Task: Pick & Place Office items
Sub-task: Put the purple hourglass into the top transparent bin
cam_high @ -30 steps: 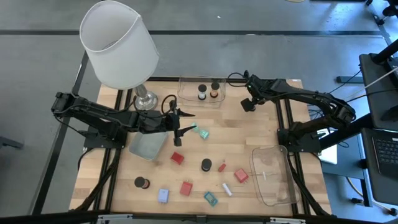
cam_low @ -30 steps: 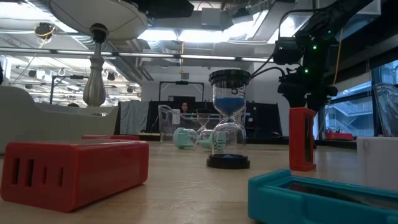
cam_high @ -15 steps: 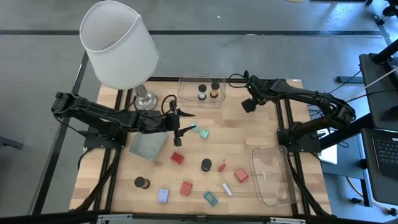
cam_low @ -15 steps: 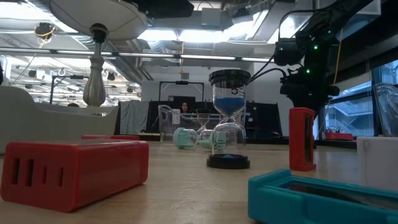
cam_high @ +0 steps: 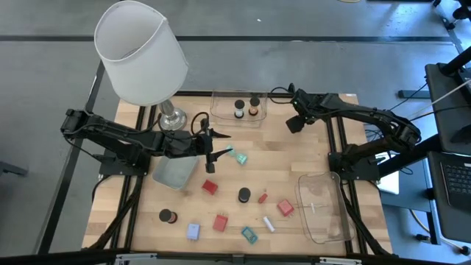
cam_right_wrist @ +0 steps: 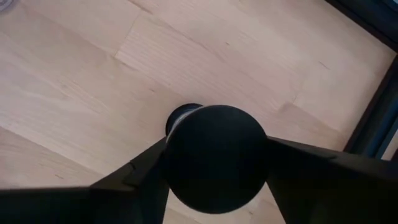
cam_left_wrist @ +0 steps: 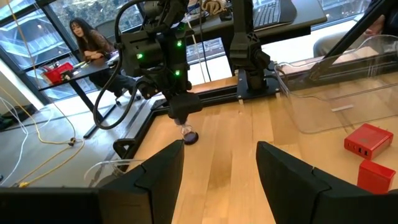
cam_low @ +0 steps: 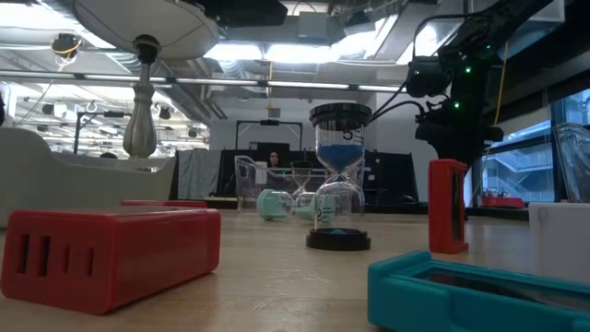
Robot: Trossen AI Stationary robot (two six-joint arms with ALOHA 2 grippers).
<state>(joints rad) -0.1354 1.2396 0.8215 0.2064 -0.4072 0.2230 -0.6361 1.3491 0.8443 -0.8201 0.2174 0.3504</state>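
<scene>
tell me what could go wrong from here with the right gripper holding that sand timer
The right gripper clamps a sand timer by its round cap above bare wood, beside the clear tray that already holds two timers. It could slip and roll, or knock those two when lowered in. The left gripper is open near the teal sand timer; a sweep there might scatter it.

The table point(cam_high: 280, 169) is showing pale, smooth wood planks. The trays point(cam_high: 324, 210) are looking like clear glossy plastic. The lamp point(cam_high: 140, 51) is wearing a matt white shade over shiny metal.
</scene>
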